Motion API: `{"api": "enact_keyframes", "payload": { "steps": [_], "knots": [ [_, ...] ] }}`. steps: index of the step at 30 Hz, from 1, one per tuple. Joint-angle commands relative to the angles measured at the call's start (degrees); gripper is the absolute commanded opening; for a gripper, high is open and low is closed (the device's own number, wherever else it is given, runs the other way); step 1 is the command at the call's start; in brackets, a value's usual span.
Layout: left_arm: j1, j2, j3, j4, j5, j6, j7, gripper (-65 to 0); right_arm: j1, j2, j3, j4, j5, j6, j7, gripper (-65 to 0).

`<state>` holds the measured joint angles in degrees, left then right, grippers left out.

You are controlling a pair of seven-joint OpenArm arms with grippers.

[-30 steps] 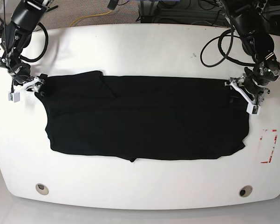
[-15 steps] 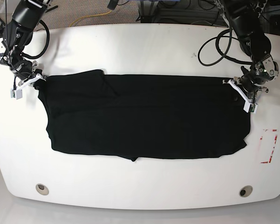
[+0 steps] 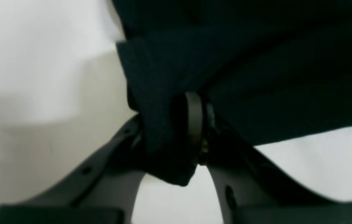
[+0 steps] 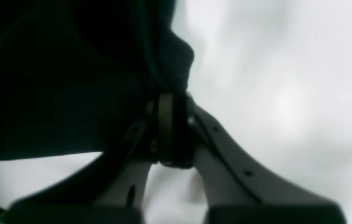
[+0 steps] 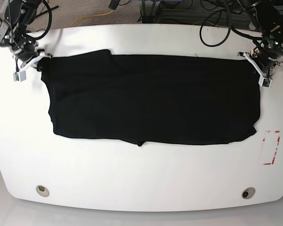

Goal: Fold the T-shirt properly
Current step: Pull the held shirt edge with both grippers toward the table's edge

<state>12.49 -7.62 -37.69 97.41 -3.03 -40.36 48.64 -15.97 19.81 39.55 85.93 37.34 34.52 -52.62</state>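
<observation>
Left gripper [image 3: 176, 133] is clamped on a bunched corner of the T-shirt [image 5: 150, 99], black fabric pinched between the jaws in the left wrist view; in the base view it [image 5: 260, 70] sits at the shirt's far corner on that view's right. Right gripper [image 4: 169, 130] is likewise closed on a fabric fold, seen [image 5: 32, 62] at the opposite far corner. Versus half a second ago, both grippers are displaced toward the far side of the table [image 5: 141, 188], and the whole shirt is dragged with them: the far edge is now pulled taut and straight between the two grips, the near hem is shifted away from the table's front. The shirt is lying spread, long axis across the table, no sun print visible. Judged as a stretch-and-flatten step before the actual folding; folds look not yet started. One flap near the right gripper's end remains doubled over.
</observation>
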Motion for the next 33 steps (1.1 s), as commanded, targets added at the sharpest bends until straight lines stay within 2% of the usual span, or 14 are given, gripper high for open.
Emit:
{"api": "enact_keyframes", "payload": {
  "steps": [1, 8, 13, 18, 19, 20, 24, 26, 28, 33],
  "knots": [
    [0.92, -0.95, -2.97, 1.10, 0.08, 0.36, -0.77, -55.8, -2.98, 0.36, 1.55, 2.99, -0.11, -0.37, -0.52, -65.0],
    [3.99, -1.13, -4.81, 1.28, -0.27, 0.36, -0.77, -55.6, -8.25, 0.01, 1.64, 4.14, 0.06, 0.07, -0.61, -65.0],
    [4.43, -3.06, -4.90, 1.01, -0.27, 0.36, -0.77, -55.1, -10.36, 0.01, 1.72, 6.16, 0.42, 0.07, -0.35, -65.0],
    [4.43, -3.24, -4.99, 1.19, -0.36, 0.36, -0.77, -47.1, -10.98, -0.16, 2.69, 7.30, 0.42, 0.07, -0.35, -64.4],
    [4.43, -3.24, -4.99, 1.28, -0.36, 0.36, -0.69, -45.4, -10.98, -0.25, 2.69, 7.30, 0.42, 0.07, -0.35, -62.0],
    [4.43, -3.24, -4.99, 1.45, -0.36, 0.36, -0.69, -42.6, -10.89, -0.60, 2.69, 7.30, 0.42, 0.07, -0.43, -56.9],
    [4.08, -3.33, -4.99, 1.63, -0.45, 0.36, 3.88, -33.6, -11.07, -0.87, 4.45, 9.32, 0.42, 0.07, -0.52, -31.9],
    [3.90, -3.42, -5.34, 3.21, -1.41, 0.36, 6.35, -31.9, -10.89, -1.66, 6.47, 10.38, 0.42, 0.07, -1.75, -21.9],
    [3.99, -3.42, -7.01, 5.41, -4.75, 0.36, 7.84, -31.8, -10.71, -2.10, 8.49, 11.17, 0.42, 0.16, -3.25, -17.9],
    [4.17, -5.79, -10.26, 8.48, -16.62, 0.36, 11.53, -31.8, -10.19, -3.24, 11.66, 16.88, 0.50, 0.16, -6.15, -17.6]
  ]
}}
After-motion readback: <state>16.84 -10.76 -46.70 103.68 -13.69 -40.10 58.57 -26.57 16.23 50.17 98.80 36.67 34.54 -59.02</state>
